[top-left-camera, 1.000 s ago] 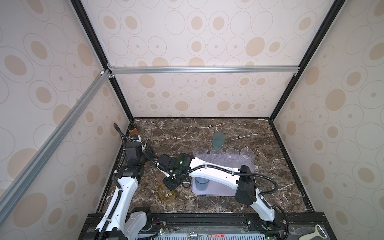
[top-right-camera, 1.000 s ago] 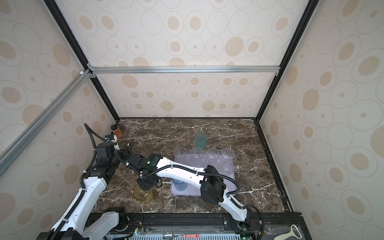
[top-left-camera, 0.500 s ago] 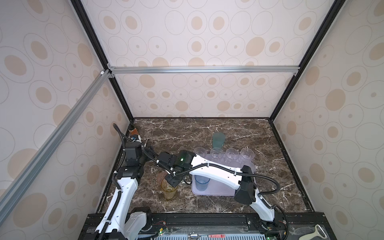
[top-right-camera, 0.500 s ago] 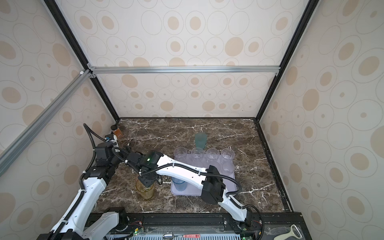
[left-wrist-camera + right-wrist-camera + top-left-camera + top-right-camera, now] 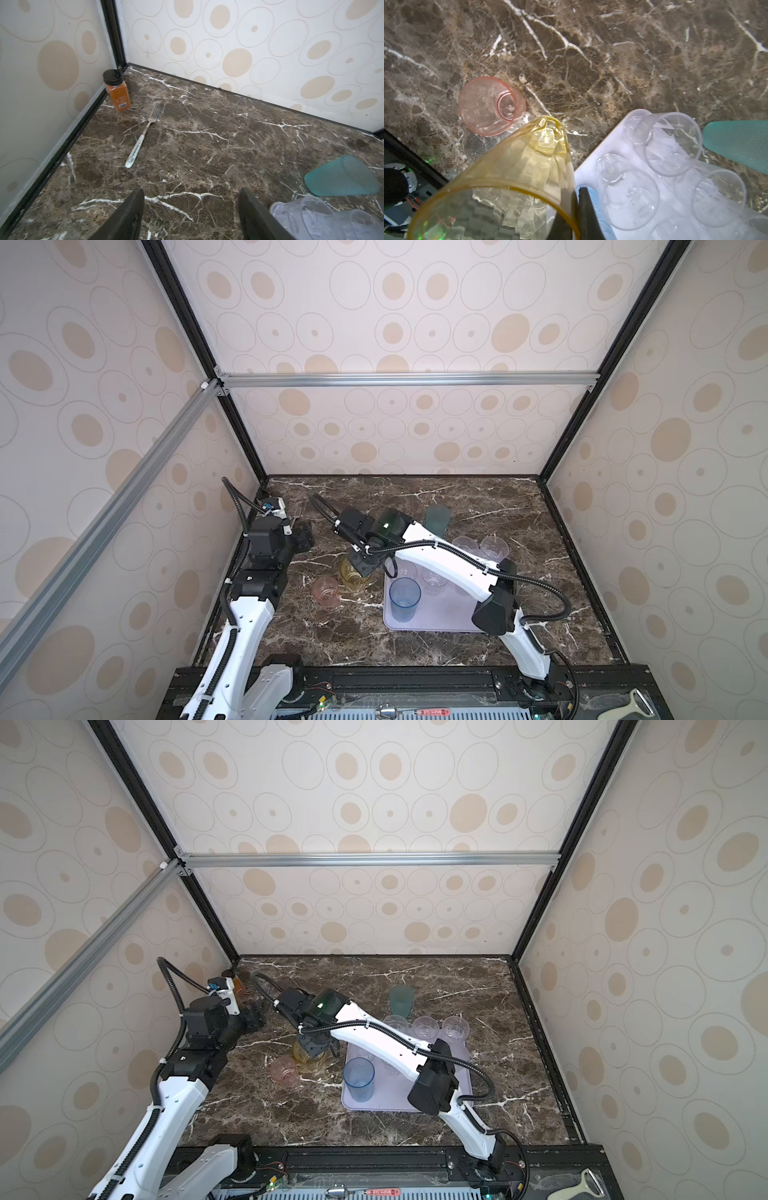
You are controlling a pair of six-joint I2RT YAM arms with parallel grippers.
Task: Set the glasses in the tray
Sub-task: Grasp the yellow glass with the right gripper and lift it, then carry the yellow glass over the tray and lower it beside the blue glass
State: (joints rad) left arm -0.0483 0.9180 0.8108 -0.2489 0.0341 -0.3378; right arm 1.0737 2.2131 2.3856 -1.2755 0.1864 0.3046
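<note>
My right gripper [image 5: 576, 193] is shut on the rim of the amber-yellow glass [image 5: 519, 166], one finger inside and one outside. In both top views that glass [image 5: 353, 572] [image 5: 305, 1054] hangs tilted from the right gripper [image 5: 365, 564] [image 5: 316, 1046] just left of the lavender tray [image 5: 436, 622] [image 5: 386, 1102] [image 5: 602, 149]. A small pink glass [image 5: 326, 591] [image 5: 284, 1071] [image 5: 490, 106] stands on the marble beside it. The tray holds a blue glass [image 5: 404, 599] [image 5: 358, 1079] and several clear glasses [image 5: 494, 547] [image 5: 455, 1027] [image 5: 672, 143]. My left gripper [image 5: 305, 537] [image 5: 259, 1015] [image 5: 191, 207] hovers open and empty at the left.
A teal glass [image 5: 437, 519] [image 5: 401, 999] [image 5: 342, 176] lies on its side on the marble behind the tray. A fork [image 5: 143, 135] and an orange spice bottle [image 5: 117, 91] sit near the back left corner. Walls close in the marble floor on three sides.
My right gripper has shut on the amber-yellow glass's rim and carried it up and away from the front edge, toward the tray. The left arm has risen a little.
</note>
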